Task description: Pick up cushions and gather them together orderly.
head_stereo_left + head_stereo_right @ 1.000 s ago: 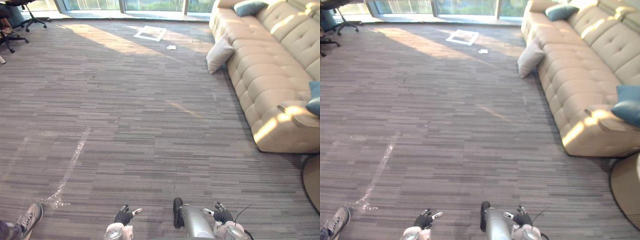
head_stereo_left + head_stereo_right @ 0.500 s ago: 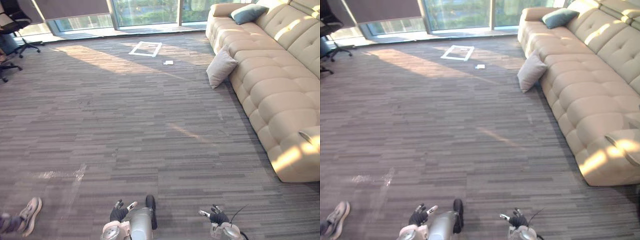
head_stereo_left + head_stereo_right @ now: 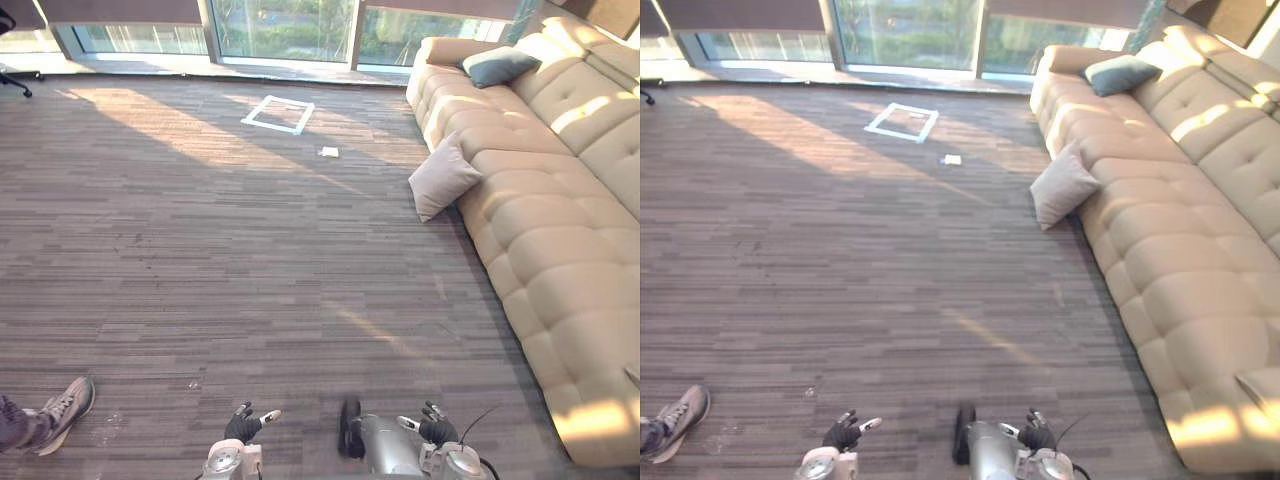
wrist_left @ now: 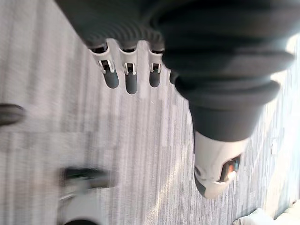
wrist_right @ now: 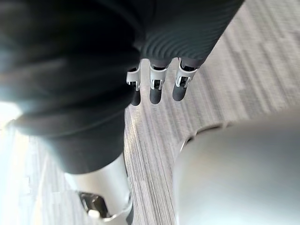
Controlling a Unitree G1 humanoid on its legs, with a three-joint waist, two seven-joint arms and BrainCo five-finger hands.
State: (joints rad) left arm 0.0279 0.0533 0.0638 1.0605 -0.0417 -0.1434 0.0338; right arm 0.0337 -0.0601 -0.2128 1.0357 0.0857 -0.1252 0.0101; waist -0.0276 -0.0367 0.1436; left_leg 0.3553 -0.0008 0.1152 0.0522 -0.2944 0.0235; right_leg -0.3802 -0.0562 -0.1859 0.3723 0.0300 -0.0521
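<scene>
Fingers (image 4: 131,80) hang loose and empty on both your left hand (image 3: 245,428) and right hand (image 3: 432,431), at the bottom edge.
You're over striped grey carpet (image 3: 200,250). The beige cushion (image 3: 443,180) sits on it right of centre, leaning against the cream sofa (image 3: 570,250), and a blue-grey cushion (image 3: 498,65) lies on the sofa at upper right. A white taped square (image 3: 277,113) and a small white scrap (image 3: 329,151) lie before the windows (image 3: 280,20), with a person's shoe (image 3: 65,405) at lower left.

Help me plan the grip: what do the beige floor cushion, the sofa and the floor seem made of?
Beige cushion: probably soft matte fabric; it looks plump, with pinched corners and light creases.
Sofa: smooth tufted upholstery with a slight sheen where sun hits it, either leather or imitation.
Floor: matte striped carpet, likely low-pile.
</scene>
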